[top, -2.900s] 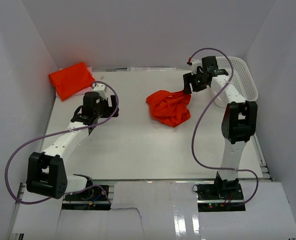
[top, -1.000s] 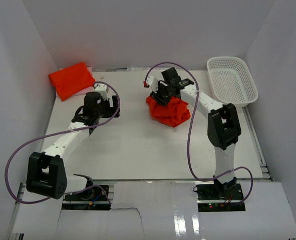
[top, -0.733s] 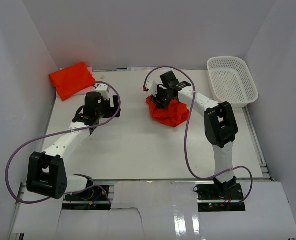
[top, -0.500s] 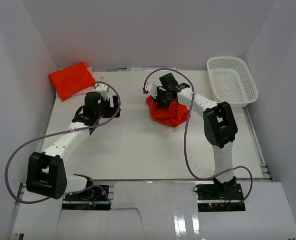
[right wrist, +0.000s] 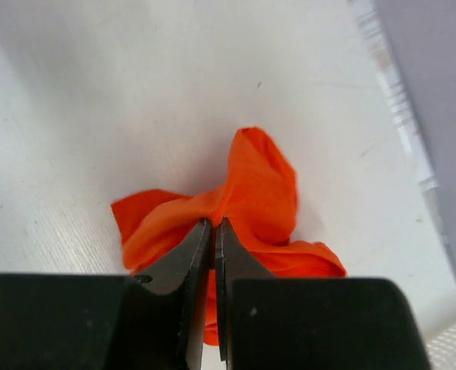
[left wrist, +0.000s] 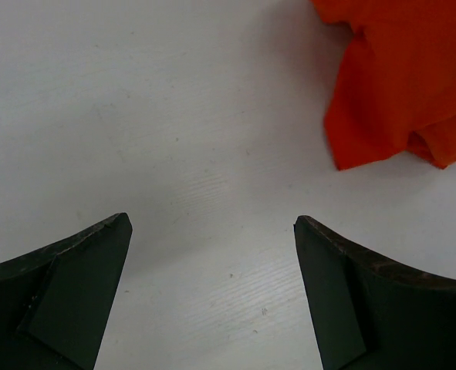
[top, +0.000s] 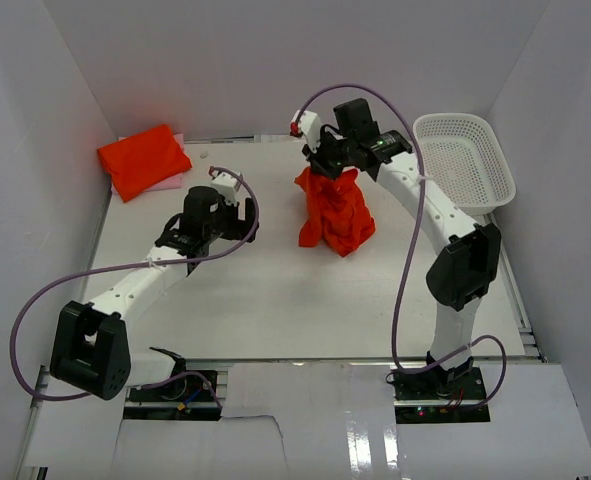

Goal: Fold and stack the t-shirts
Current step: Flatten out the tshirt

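Note:
A crumpled orange-red t-shirt [top: 336, 212] hangs from my right gripper [top: 327, 170], which is shut on a pinch of its fabric [right wrist: 247, 196] and holds it lifted, its lower part still touching the table. A second t-shirt [top: 143, 159] lies folded at the back left corner. My left gripper [top: 237, 215] is open well above the bare table, left of the hanging shirt. In the left wrist view, a corner of the t-shirt [left wrist: 397, 85] lies at the upper right, beyond the fingertips [left wrist: 104, 239].
A white mesh basket [top: 463, 160] stands at the back right, next to the right arm. White walls enclose the table [top: 275, 290] on the left, back and right. Purple cables loop off both arms.
My right gripper has closed on the crumpled t-shirt and lifted it up from the table, stretching it tall. My left gripper has shifted right, toward the shirt.

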You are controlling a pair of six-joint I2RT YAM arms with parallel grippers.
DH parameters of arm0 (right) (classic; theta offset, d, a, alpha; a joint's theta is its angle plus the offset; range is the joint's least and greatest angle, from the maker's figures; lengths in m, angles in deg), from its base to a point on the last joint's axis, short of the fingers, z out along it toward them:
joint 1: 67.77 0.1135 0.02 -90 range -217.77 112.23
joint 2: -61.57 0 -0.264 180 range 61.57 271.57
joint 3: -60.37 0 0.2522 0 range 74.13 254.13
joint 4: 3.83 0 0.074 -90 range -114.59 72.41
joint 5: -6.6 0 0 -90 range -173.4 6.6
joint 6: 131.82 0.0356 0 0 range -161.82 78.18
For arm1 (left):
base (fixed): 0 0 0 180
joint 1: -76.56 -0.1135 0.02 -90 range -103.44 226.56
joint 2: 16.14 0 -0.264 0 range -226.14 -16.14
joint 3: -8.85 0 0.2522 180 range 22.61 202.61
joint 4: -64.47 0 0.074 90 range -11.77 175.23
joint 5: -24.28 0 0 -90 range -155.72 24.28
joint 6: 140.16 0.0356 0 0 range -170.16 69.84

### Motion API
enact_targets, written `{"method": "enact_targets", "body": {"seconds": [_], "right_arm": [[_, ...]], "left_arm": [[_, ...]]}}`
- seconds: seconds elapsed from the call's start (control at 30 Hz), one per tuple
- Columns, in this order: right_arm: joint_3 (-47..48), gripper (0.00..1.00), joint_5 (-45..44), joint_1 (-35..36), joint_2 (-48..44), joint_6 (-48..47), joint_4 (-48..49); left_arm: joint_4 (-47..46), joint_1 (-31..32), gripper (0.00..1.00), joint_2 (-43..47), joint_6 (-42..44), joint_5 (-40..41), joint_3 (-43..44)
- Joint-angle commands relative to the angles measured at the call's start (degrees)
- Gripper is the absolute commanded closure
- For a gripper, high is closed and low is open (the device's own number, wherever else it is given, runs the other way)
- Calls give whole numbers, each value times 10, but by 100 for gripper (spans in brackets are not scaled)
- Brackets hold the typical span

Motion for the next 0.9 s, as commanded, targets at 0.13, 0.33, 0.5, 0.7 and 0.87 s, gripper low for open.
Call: {"method": "enact_targets", "body": {"seconds": [0.13, 0.33, 0.5, 0.7, 0.87], "right_arm": [[76, 92, 12, 2, -98, 37, -32], [101, 92, -23, 1, -119, 43, -32], [109, 92, -24, 1, -119, 44, -39], [112, 92, -17, 2, -122, 46, -45], [120, 92, -15, 1, -123, 46, -54]], "left_arm": [[-136, 65, 2, 39, 108, -83, -12], [-159, 114, 2, 25, 150, -136, 14], [-195, 148, 2, 25, 181, -110, 0], [-274, 148, 2, 35, 217, -70, -47], [-314, 148, 2, 17, 244, -37, -78]]}}
